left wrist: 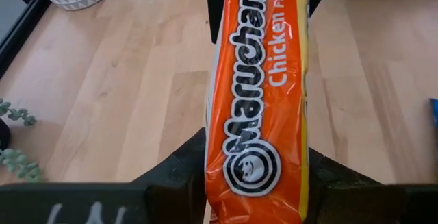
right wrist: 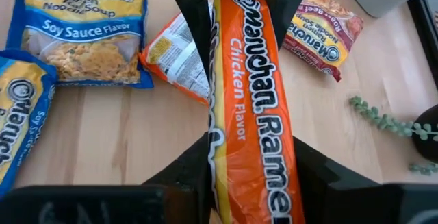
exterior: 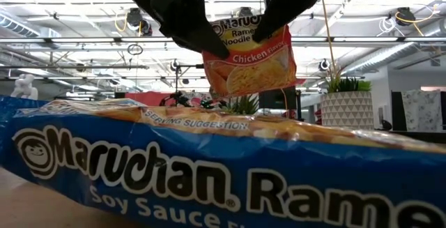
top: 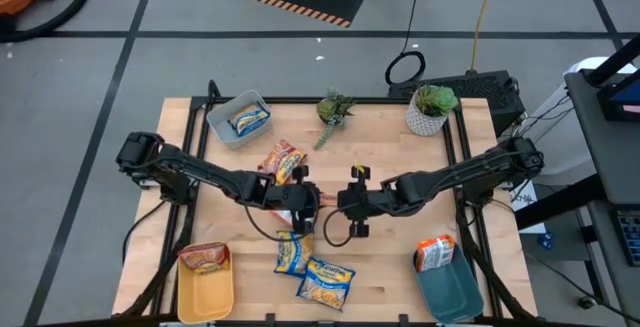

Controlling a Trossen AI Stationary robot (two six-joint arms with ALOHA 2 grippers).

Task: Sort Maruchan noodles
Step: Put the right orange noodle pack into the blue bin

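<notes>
Chicken packet (exterior: 249,59), orange, hangs above the worktop (top: 400,257) at centre frame, gripped from both sides: the left gripper's (top: 303,199) fingers clamp one edge, the right gripper's (top: 352,203) fingers clamp the other.

Three bins (top: 238,117) — grey, yellow, teal — two potted plants (top: 431,109), and eight ramen packets (top: 326,280) countable: three blue, two orange, two red-and-yellow, one partly hidden.
</notes>
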